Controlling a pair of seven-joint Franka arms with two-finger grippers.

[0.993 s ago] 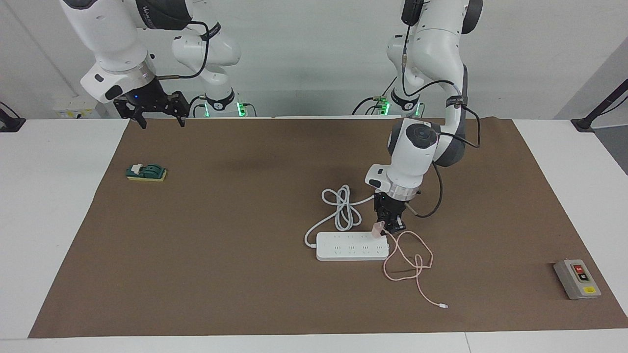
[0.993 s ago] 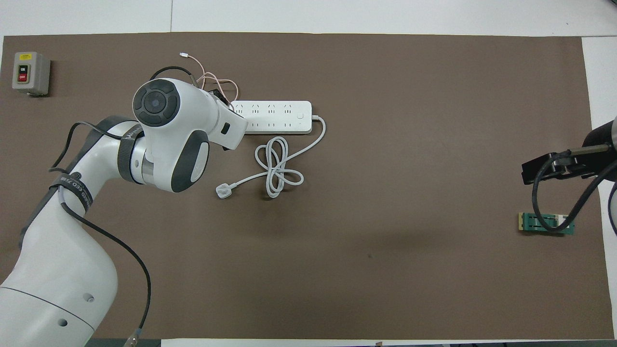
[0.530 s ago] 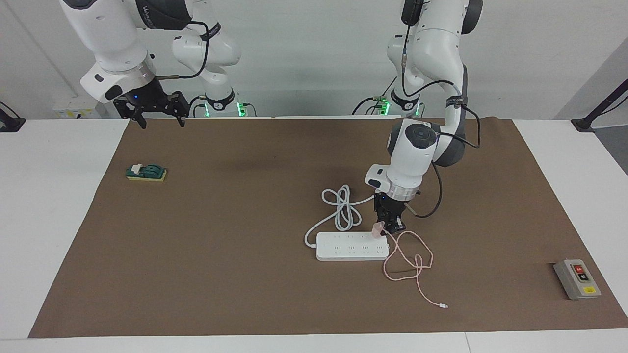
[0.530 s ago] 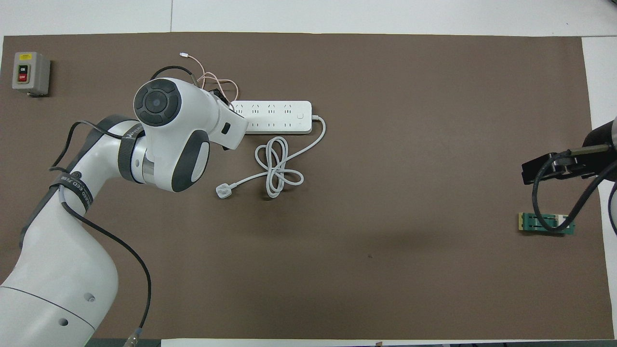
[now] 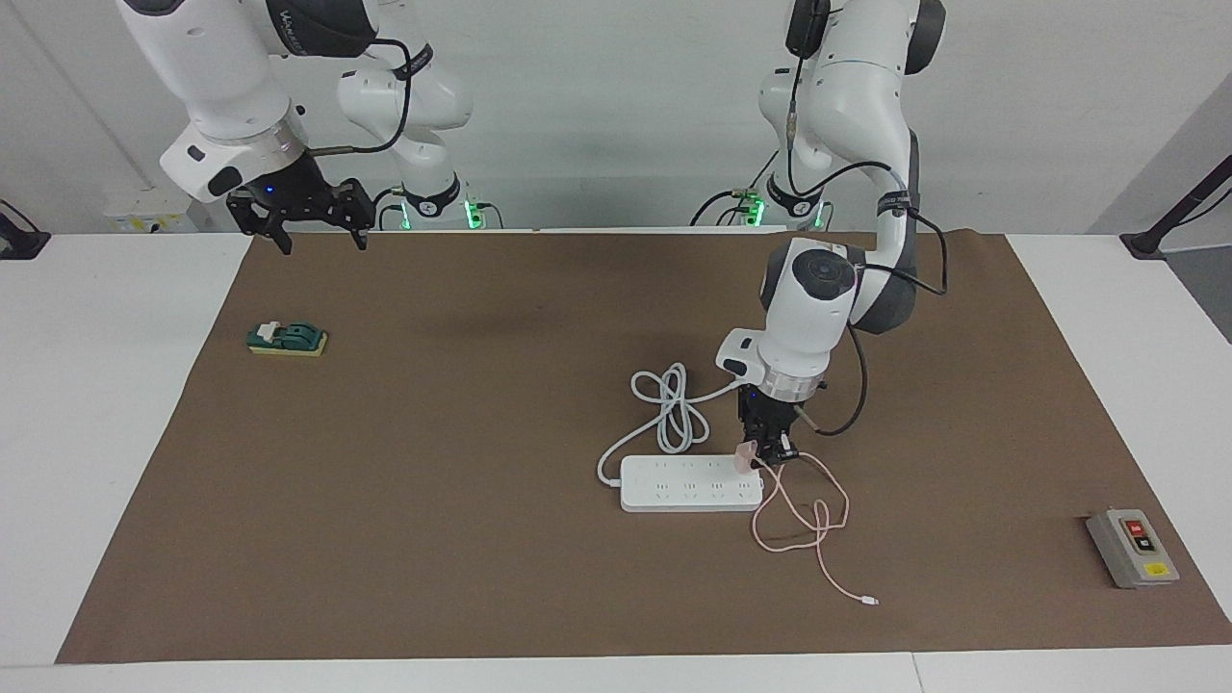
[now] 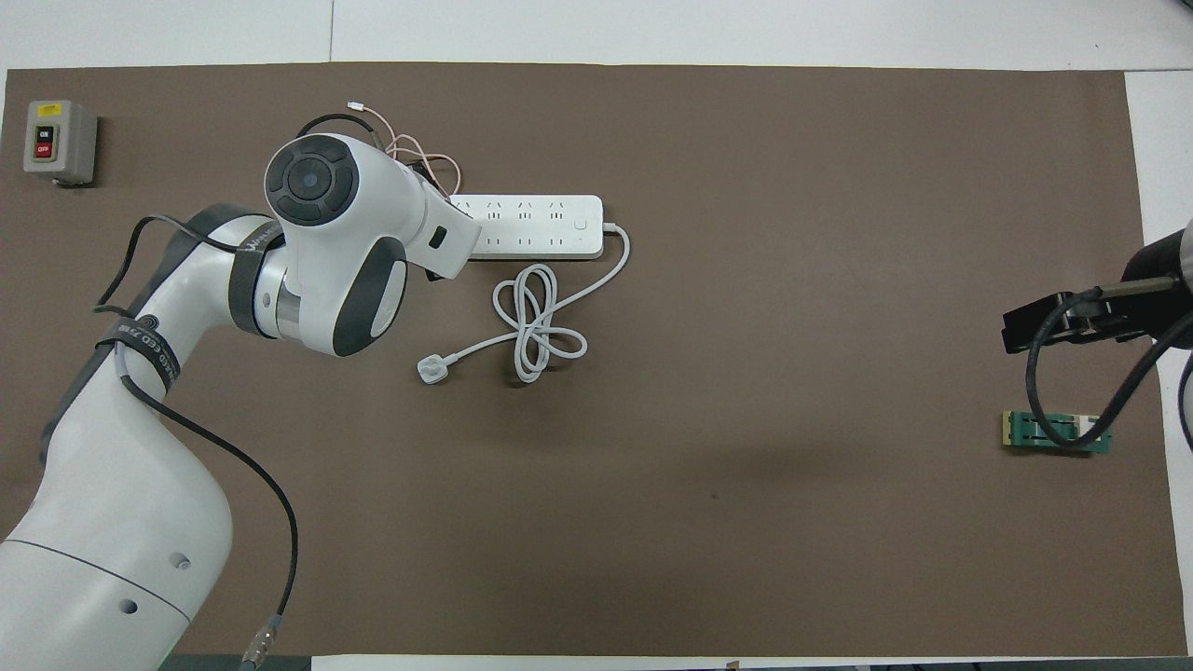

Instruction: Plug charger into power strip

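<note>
Charger [image 5: 743, 454]: small pale-pink cube, gripped by left pincer [image 5: 767, 454] at power strip's end toward left arm; thin pink cable loops onto mat.
Power strip [image 5: 688, 483]: flat white bar, long axis across table.
Right pincer [image 5: 310, 231]: open, waits over mat [image 5: 433, 539] edge.
Room: bare brown mat toward right arm.
</note>
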